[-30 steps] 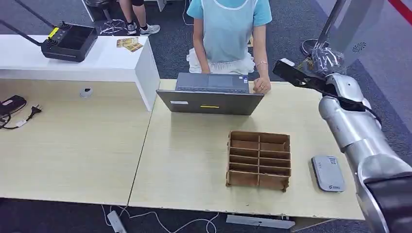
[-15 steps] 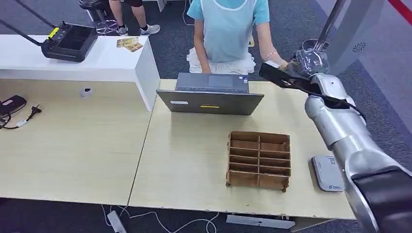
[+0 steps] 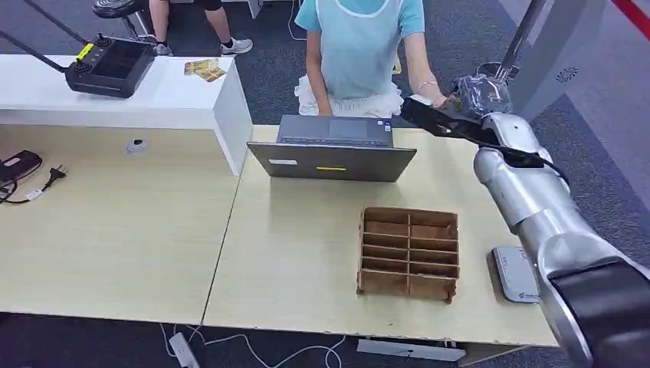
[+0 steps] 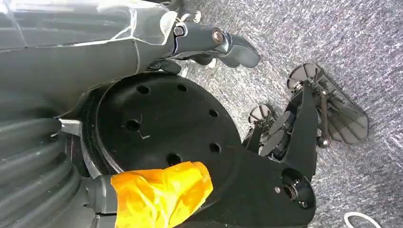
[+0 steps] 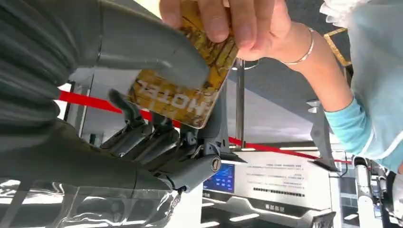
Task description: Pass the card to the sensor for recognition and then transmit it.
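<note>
Both right hand (image 5: 157, 118) and person's hand (image 5: 237, 23) hold card (image 5: 183, 83).

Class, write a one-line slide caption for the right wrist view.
A person's hand holds a gold card against the thumb of the robot's right hand.

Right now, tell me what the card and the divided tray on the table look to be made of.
Card: seemingly glossy plastic, a gold-brown print with pale lettering and a slight sheen; a person's hand holds it against the right hand. Laminated paper can't be ruled out.
Divided tray: looks like matte brown cardboard or thin fibreboard, with flat slotted partitions and no shine.
</note>
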You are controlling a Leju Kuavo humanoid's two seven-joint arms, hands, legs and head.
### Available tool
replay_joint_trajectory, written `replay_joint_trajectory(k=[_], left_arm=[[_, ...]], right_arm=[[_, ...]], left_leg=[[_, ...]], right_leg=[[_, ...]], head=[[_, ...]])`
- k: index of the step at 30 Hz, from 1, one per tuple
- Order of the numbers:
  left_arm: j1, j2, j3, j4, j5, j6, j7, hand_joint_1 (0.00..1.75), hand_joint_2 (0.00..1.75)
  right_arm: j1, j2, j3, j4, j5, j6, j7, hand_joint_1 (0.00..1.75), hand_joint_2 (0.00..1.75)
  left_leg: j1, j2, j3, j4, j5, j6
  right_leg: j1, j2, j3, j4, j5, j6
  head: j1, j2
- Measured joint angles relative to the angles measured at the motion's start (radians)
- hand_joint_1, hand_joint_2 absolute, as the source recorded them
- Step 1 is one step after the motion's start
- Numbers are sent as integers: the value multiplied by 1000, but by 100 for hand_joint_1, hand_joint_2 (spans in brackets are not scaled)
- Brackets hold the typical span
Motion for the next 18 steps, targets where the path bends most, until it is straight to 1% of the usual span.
replay_joint_trajectory(k=[5,10,16,18], left_arm=[[0,0,0,0,-3,1,0,0,175],[0,0,0,0,-3,1,0,0,175],[0,0,0,0,-2,1,0,0,175],[0,0,0,0,0,4,0,0,175]], right_arm=[[0,0,0,5,-7,-2,4,0,175],[0,-1,-3,2,-25,-23,4,0,175],[9,-13,-30,-38,-52,-66,0,0,175],[25,-19,-49,-73,-75,-100,-6,0,175]], left_leg=[[0,0,0,0,0,0],[0,0,1,0,0,0],[0,0,1,0,0,0],[0,0,1,0,0,0]], right_leg=[[0,0,0,0,0,0],[0,0,0,0,0,0],[0,0,0,0,0,0],[0,0,0,0,0,0]], head=[[0,0],[0,0],[0,0],[0,0]])
